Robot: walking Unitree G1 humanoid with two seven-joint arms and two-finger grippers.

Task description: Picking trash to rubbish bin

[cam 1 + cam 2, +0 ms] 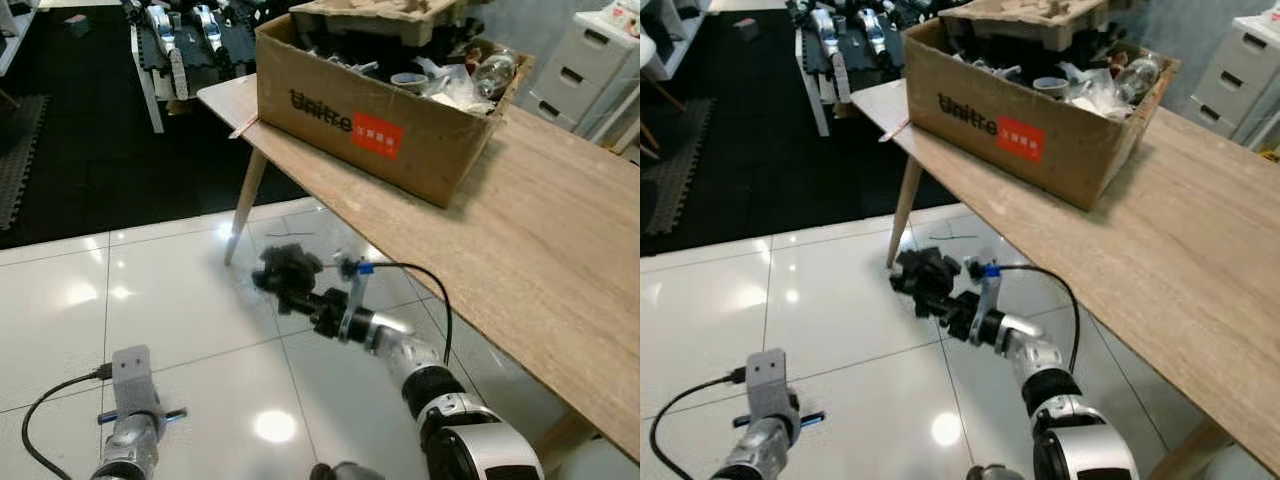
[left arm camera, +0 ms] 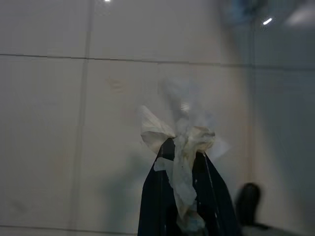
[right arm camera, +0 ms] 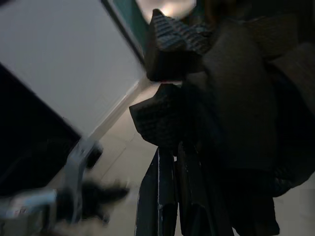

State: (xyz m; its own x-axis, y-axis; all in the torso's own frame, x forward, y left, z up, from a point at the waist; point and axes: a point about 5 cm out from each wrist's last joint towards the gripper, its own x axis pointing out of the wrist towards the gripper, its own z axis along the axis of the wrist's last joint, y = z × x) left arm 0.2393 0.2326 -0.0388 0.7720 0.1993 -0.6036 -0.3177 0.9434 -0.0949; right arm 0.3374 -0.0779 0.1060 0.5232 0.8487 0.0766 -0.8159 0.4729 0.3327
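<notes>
Glossy white floor tiles (image 1: 180, 300), matt wooden table (image 1: 560, 240), rough cardboard box (image 1: 340, 120), crumpled paper tissue (image 2: 184, 142)

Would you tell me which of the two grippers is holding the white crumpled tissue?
The left gripper: its wrist view shows crumpled white tissue pinched between its fingers, whereas the right gripper clamps a black foam piece.

Wooden table (image 1: 560, 250), cardboard box (image 1: 370, 125) on it, glossy tiled floor (image 1: 150, 300)

Both arms were silver metal with black ribbed joints. The right arm (image 1: 420, 365) had a black cable looping off a little blue connector. The left arm (image 1: 128, 430) had a grey wrist block with its own black cable, plus a small blue strip.
</notes>
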